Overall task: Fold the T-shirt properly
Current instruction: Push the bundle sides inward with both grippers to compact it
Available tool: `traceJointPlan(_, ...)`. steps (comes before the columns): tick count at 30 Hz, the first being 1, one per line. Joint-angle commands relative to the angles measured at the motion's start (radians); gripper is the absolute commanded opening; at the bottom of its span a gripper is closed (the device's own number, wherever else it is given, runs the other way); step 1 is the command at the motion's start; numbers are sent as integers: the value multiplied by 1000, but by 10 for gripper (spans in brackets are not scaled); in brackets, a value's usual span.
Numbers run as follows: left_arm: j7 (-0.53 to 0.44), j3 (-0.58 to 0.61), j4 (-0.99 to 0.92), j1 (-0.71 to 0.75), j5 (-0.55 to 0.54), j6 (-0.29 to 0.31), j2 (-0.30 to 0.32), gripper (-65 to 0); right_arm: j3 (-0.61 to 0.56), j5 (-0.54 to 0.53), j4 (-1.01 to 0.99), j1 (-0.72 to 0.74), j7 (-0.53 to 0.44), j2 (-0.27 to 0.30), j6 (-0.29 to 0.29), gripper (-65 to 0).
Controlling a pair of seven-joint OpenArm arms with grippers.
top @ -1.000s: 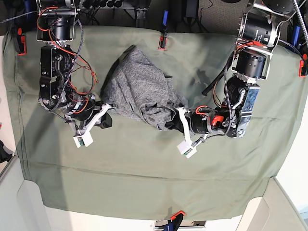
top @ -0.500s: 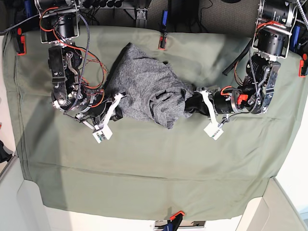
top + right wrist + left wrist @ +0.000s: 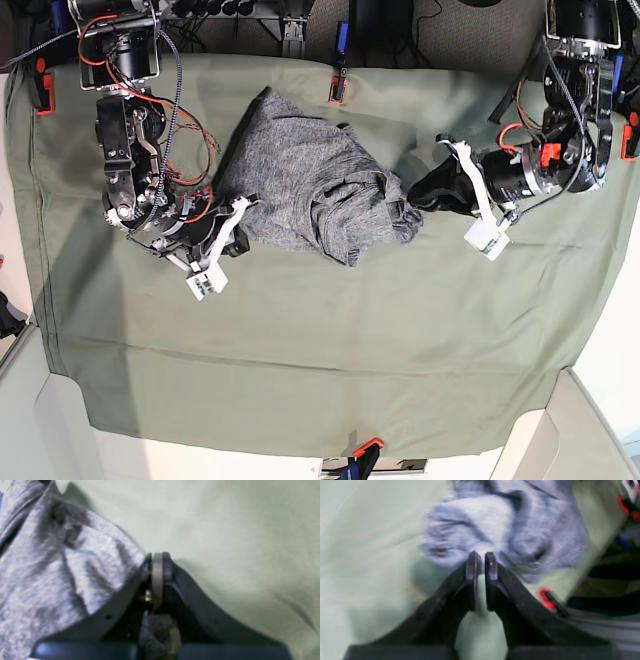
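Note:
The heather-grey T-shirt [image 3: 300, 180] lies bunched in the middle of the table, with a thick rumpled fold at its right end. In the base view my left gripper [image 3: 418, 200] sits at that right end, where the cloth tapers to a point. The left wrist view, blurred, shows the left gripper [image 3: 481, 560] nearly shut, its tips at the edge of the T-shirt [image 3: 495, 522]. My right gripper [image 3: 243, 208] is at the shirt's left edge. Seen from the right wrist, the right gripper [image 3: 157, 562] is shut, with the T-shirt [image 3: 50, 567] lying behind one finger and a tuft caught between the fingers.
The olive-green table cloth [image 3: 320, 340] covers most of the table. Red clamps pin it at the back [image 3: 337, 90], the front [image 3: 365, 447] and both sides. One red clamp [image 3: 545, 595] shows near the left gripper. White table corners flank the front.
My left gripper has swung to the right and back across the table, and the shirt's right end has stretched after it. My right gripper has shifted slightly to the right at the left edge.

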State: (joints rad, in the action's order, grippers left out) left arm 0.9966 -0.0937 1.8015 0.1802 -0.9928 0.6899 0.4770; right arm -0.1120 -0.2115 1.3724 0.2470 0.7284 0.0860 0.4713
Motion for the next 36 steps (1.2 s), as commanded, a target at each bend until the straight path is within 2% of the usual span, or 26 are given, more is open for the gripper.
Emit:
traceJointPlan(1,-15,-6,49,23,-21,8,11,-596,1,-13,14,25,-29,2,3,-650)
traceJointPlan(4,-48,5,90,90,-6,8,10,-596,1,-13,14,25,-34,2,-5,-650)
traceJointPlan(7,-79,57,80,106,79,8,0,-596,1,-13,13,25,-34,2,-8,-650)
traceJointPlan(10,-192,137,59,92,162,8,-12,-596,1,-13,7,24,-42,2,-6,-650)
traceJointPlan(13,-211,179,23,56,224,8,-72,-596,1,-13,-21,27,-53,-4,-6,-650)
traceJointPlan(18,-212,181,-105,-20,237,8,-172,-596,0,-18,-84,27,-54,-18,-3,-650)
traceJointPlan(22,-212,181,-230,-101,344,8,-214,-596,0,-35,-95,27,-35,-14,2,-650)
traceJointPlan(26,-217,160,-340,-174,380,8,-194,-596,0,-37,-95,27,-35,-14,37,-650)
traceJointPlan(32,-272,140,-416,-262,394,8,-77,-596,0,-122,-95,27,-15,-15,39,-650)
traceJointPlan(36,-272,140,-416,-332,394,8,-33,-596,0,-153,-95,21,20,-14,38,-650)
